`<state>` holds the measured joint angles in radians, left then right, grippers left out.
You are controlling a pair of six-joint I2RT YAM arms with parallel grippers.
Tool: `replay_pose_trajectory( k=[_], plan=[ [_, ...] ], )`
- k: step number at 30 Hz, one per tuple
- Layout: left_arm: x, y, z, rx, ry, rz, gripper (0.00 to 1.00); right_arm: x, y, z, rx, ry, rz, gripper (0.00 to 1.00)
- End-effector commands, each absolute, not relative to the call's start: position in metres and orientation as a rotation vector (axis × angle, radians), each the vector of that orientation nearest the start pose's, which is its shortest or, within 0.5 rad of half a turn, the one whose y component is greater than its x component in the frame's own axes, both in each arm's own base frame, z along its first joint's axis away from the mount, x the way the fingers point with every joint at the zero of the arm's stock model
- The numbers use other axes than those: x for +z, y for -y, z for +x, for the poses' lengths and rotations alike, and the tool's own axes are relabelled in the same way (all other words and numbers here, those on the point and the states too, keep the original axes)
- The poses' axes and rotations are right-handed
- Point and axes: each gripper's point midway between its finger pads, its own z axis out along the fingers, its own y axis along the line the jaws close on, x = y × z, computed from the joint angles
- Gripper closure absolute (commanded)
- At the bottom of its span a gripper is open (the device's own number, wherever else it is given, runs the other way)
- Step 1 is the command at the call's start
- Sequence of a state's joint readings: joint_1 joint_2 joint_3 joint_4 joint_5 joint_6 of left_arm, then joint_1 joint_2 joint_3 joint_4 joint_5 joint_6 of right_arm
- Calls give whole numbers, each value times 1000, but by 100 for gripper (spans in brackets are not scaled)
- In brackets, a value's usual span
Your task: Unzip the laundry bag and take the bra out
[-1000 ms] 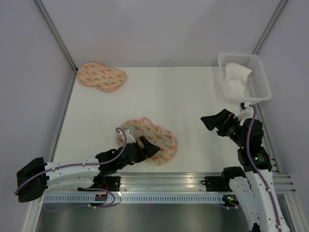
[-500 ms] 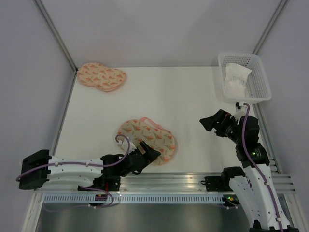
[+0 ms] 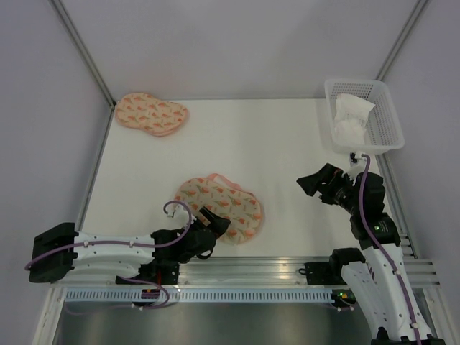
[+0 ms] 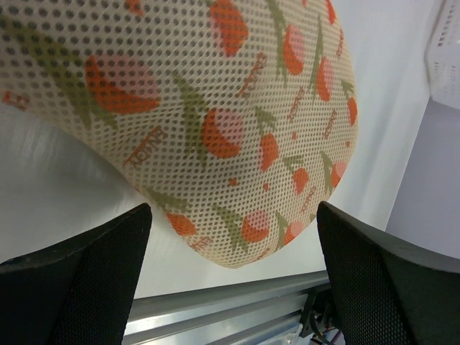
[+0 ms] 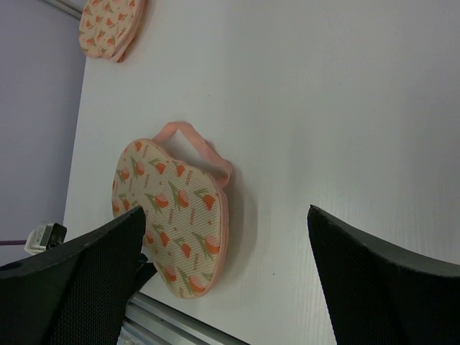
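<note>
The laundry bag (image 3: 226, 203), peach with an orange leaf print and a pink rim, lies zipped flat near the table's front; a pink loop sticks out at its far edge. My left gripper (image 3: 217, 221) sits low at the bag's near edge, open. In the left wrist view the bag's (image 4: 201, 108) mesh lobe fills the top, just beyond the open left gripper (image 4: 233, 287), not between its fingers. My right gripper (image 3: 314, 184) hovers open to the right, well apart from the bag. From the right wrist the bag (image 5: 172, 215) shows left of the right gripper (image 5: 226, 277). The bra is hidden.
A second printed pouch (image 3: 151, 113) lies at the far left corner, also seen as the pouch (image 5: 111, 29) in the right wrist view. A white lattice basket (image 3: 384, 118) holding white cloth (image 3: 350, 115) stands at the far right. The aluminium rail (image 3: 244, 269) runs along the near edge.
My left gripper has drawn back and down from above the bag to its near edge. The right gripper has sunk slightly. Both stay open.
</note>
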<state>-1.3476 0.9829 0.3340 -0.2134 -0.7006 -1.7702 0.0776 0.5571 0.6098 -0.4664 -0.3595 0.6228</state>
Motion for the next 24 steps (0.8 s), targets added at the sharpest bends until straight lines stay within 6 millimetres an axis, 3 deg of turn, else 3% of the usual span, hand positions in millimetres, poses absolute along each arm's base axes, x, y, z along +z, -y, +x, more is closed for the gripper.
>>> replay_pose_trajectory(
  k=[1, 5, 8, 12, 15, 16, 18, 19, 20, 24],
  plan=[
    [42, 235, 128, -839, -2255, -913, 0, 200, -101, 226, 787, -2020, 303, 2],
    [20, 235, 120, -827, -2303, -977, 0, 194, -102, 226, 795, -2032, 311, 2],
    [26, 249, 119, -889, -2292, -958, 0, 192, -101, 224, 781, -2046, 296, 2],
    [27, 243, 138, -863, -2173, -955, 0, 186, -101, 225, 776, -2052, 302, 2],
    [26, 238, 151, -848, -2089, -966, 18, 182, -102, 225, 778, -2068, 295, 2],
    [25, 236, 154, -830, -2077, -969, 42, 180, -102, 225, 776, -2074, 292, 2],
    [23, 234, 156, -804, -2073, -964, 69, 180, -102, 224, 774, -2073, 285, 2],
    [21, 233, 156, -792, -2074, -970, 92, 180, -102, 224, 774, -2072, 283, 3],
    [21, 231, 156, -768, -2080, -967, 98, 180, -102, 224, 777, -2072, 285, 5],
    [32, 240, 158, -790, -2081, -926, 98, 185, -107, 222, 809, -2050, 250, 14]
  ],
)
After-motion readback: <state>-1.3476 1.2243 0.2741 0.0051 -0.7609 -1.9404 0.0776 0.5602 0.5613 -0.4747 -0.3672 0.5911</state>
